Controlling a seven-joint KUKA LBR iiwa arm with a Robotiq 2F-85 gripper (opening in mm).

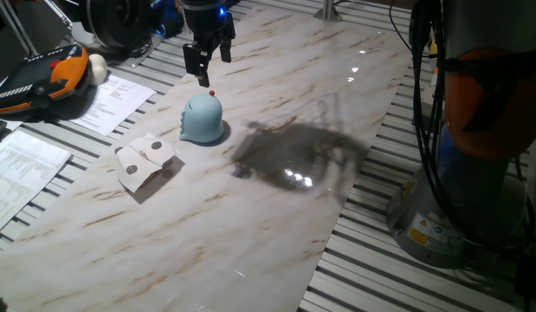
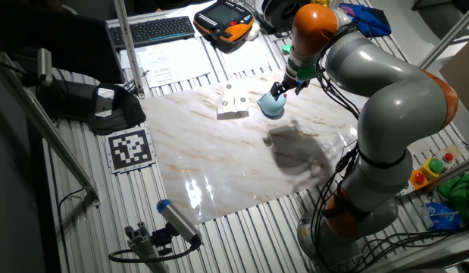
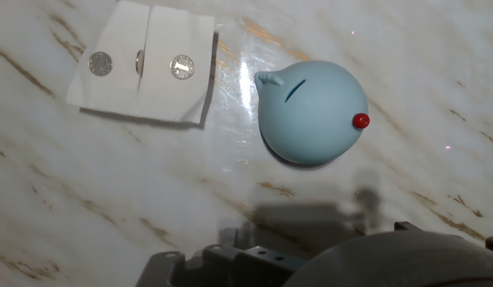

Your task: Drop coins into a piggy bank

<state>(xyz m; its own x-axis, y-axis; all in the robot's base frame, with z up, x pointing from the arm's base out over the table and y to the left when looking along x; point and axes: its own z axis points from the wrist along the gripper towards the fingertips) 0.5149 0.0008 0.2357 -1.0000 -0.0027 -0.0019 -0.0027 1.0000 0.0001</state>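
The piggy bank [image 1: 202, 120] sits on the marble tabletop [image 1: 250, 217], its red knob [image 1: 212, 93] on top. Just beside it stands an off-white block [image 1: 145, 162], apart from it by a thin strip of marble. Nothing lies between the bank and the gripper [image 1: 204, 61], which hangs above it, well clear of the knob; its fingers are wide open and hold nothing.

Further from the bank, off the marble, lie printed sheets [image 1: 112, 100] and an orange-and-black handheld pendant [image 1: 42, 78]. The other fixed view adds a keyboard [image 2: 154, 30] beyond the block, and a square marker card [image 2: 130, 147] well apart from the bank [image 2: 271, 105], with the arm [image 2: 386, 83] arching over from the side.

The hand view shows the bank's slot [image 3: 295, 88] — a dark slit on the dome — and the coins [image 3: 182, 67]: two silvery discs lying flat in the block's [image 3: 142, 68] round slots, a third standing on edge in the crease between them.
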